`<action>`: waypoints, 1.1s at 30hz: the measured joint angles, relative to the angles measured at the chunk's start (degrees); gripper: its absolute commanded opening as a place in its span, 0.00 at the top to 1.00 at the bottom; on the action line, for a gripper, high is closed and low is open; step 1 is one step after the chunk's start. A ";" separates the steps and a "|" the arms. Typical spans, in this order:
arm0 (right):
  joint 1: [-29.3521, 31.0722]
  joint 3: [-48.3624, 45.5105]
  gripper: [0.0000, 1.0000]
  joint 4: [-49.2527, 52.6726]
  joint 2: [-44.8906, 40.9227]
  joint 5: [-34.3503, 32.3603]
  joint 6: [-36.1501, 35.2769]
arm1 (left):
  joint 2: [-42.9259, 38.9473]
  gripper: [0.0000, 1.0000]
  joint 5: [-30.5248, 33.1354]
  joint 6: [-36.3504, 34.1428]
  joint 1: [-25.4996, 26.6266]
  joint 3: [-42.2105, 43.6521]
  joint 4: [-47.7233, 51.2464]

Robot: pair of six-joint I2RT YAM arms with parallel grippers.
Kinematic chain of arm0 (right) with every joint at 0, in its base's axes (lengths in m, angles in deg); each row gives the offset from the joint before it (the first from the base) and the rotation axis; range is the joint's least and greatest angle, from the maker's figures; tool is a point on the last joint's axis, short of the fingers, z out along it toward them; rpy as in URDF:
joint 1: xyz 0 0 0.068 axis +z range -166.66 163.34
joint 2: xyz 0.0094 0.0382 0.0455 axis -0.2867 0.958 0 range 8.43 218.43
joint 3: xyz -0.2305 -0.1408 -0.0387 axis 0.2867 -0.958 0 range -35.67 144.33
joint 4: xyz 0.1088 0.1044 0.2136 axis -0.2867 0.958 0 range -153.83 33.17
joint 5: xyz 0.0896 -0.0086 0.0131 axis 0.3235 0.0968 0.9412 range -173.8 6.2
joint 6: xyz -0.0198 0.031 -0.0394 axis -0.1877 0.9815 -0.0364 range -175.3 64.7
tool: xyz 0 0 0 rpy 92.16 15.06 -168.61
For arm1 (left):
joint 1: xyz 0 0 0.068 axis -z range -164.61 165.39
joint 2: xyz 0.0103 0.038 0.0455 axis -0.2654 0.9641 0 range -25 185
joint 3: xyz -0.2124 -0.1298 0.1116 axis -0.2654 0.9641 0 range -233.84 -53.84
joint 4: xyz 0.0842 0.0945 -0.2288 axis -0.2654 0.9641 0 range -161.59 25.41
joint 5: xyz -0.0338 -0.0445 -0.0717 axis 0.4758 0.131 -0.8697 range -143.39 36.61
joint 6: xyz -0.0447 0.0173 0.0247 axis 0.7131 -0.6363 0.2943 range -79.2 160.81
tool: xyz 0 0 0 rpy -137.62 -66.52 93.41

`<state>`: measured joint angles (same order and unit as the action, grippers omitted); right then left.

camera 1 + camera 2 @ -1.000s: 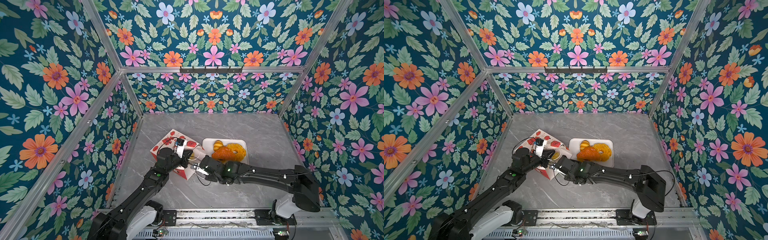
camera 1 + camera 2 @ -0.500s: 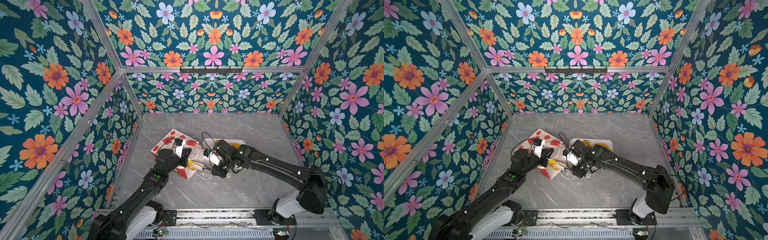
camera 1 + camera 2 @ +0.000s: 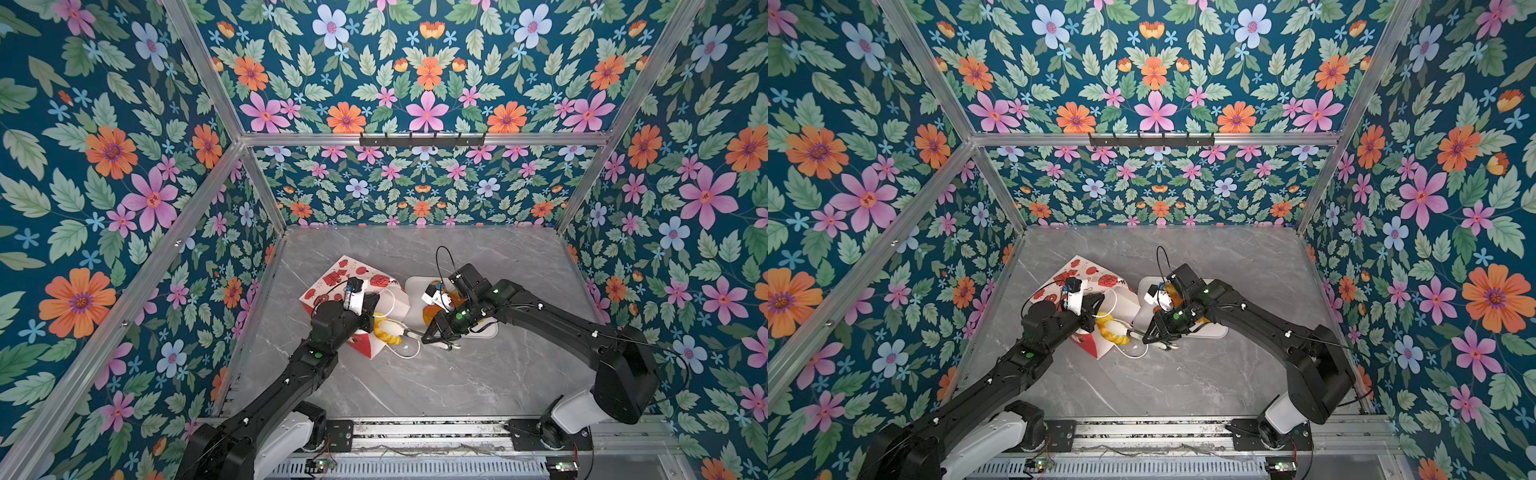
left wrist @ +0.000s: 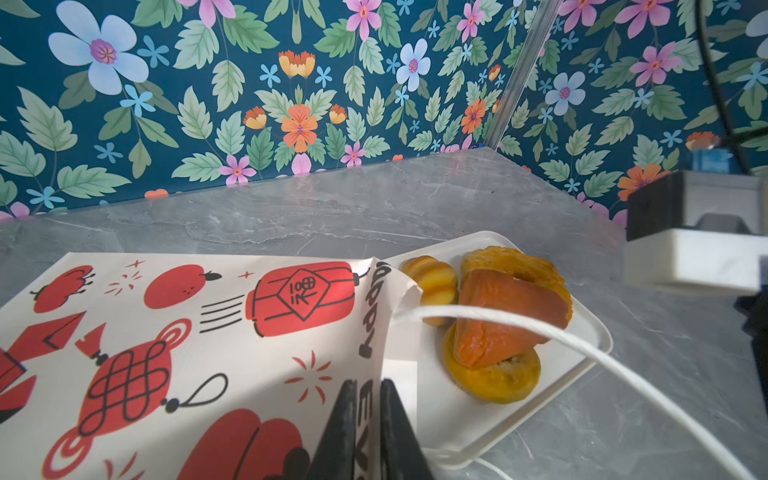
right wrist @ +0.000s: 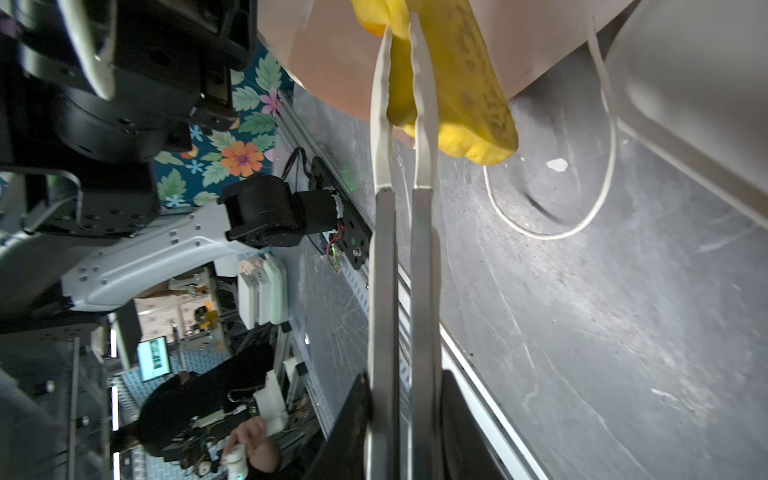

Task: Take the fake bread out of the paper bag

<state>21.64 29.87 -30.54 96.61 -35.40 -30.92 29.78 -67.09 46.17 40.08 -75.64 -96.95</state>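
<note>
Paper bag (image 3: 345,276) lies on its side on the desk (image 3: 415,386), left of centre in both top views, mouth toward the R arm. L jaws are clenched on the paper at the bag's mouth edge. On the L wrist cam I see the bag (image 4: 166,332) pinched btwn the two black fingers (image 4: 338,432). R jaws are clamped on tongs, their white tips at a yellow bread piece (image 5: 465,83) right at the bag mouth, one end poking out over the desk; same piece in a top view (image 3: 1113,328). I can't tell how much of it sits inside. A white cord handle (image 4: 457,309) arcs past the tray. White tray (image 3: 415,291) sits just beside the bag mouth w/ more bread on it: orange-brown bun (image 4: 507,316) lying over a yellow ring (image 4: 490,380), and a small ridged yellow piece (image 4: 432,276).
</note>
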 measured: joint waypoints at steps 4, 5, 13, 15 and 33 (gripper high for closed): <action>-0.94 -2.60 0.86 -4.24 0.37 2.86 4.33 | -0.24 0.86 0.72 -0.87 0.00 0.24 -0.37; -1.01 -3.32 0.86 -5.27 0.37 3.43 5.42 | -0.28 0.86 1.05 -0.87 0.00 0.24 -0.37; -1.40 -8.74 0.86 -10.51 -1.95 5.18 10.47 | -0.37 0.86 5.25 -0.83 0.00 0.28 -1.68; -2.21 -10.05 0.87 -12.33 -3.45 5.38 11.69 | -0.37 0.86 7.19 -0.66 0.00 0.44 -2.23; -14.10 -7.02 0.87 -8.94 -4.87 5.92 12.24 | -7.54 0.86 21.14 2.14 -0.04 6.56 -2.80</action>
<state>7.55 22.86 -39.47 91.74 -29.48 -18.68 22.24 -45.95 48.31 40.04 -69.08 -99.75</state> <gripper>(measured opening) 0.231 0.139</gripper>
